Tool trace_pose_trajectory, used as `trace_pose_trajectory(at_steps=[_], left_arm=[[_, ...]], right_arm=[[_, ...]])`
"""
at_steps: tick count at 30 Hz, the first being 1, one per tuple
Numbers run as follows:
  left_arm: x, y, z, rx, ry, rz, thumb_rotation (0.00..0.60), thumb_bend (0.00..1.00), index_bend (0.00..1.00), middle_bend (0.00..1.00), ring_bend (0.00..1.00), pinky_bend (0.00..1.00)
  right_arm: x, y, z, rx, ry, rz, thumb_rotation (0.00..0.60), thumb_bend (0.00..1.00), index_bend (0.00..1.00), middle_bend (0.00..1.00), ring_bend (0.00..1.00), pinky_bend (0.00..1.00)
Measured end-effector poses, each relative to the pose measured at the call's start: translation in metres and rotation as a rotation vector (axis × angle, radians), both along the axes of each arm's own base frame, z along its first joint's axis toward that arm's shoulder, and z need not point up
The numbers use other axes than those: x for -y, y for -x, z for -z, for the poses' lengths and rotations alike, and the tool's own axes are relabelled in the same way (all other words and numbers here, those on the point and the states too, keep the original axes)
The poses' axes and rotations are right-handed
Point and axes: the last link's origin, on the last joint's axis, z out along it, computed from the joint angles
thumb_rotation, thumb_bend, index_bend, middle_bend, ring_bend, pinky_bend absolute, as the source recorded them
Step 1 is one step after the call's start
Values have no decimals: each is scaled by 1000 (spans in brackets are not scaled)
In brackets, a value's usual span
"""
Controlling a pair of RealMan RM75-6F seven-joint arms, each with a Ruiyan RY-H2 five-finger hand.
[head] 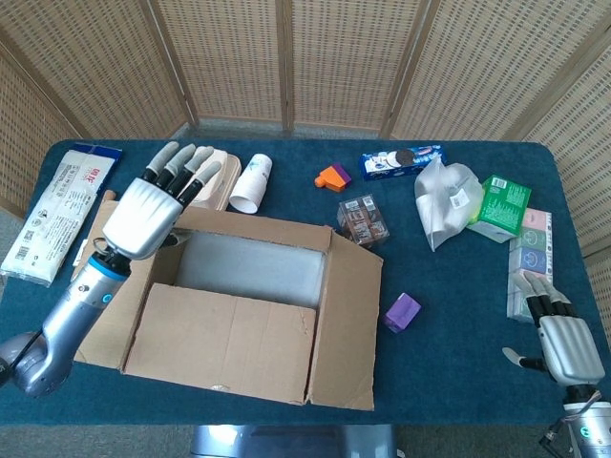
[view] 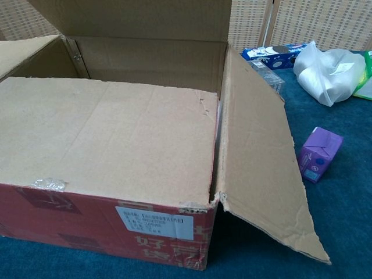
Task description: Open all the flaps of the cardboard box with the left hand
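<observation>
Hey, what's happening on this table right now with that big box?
The robot's left hand, fingers spread, is at the far-left corner of the cardboard box, pushing the far flap up; in the chest view that flap stands upright. The right side flap hangs outward, while the near flap lies flat over the opening. The right hand rests idle at the table's right edge, holding nothing.
</observation>
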Motion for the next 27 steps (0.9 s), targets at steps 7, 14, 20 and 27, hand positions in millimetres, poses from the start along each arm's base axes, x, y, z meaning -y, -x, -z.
trace_pose_trajectory(at_steps=[7,14,20,27], left_arm=[[-35,-25,2,-43,-42,-10,600,165,19,0,0,92],[-69,-44,19,-62,-61,-32,600,165,19,0,0,91],[-80,-56,24,-50,-94,-38,600,165,22,0,0,91],[-69,-51,24,-34,-57,-36,600,165,41,0,0,86]], right_arm=[[3,4,-1,2,3,18,600,0,0,0,0,150],[4,6,-3,7,10,25,600,0,0,0,0,151],[6,9,-4,8,9,36,600,0,0,0,0,151],[5,8,-4,13,8,31,600,0,0,0,0,151]])
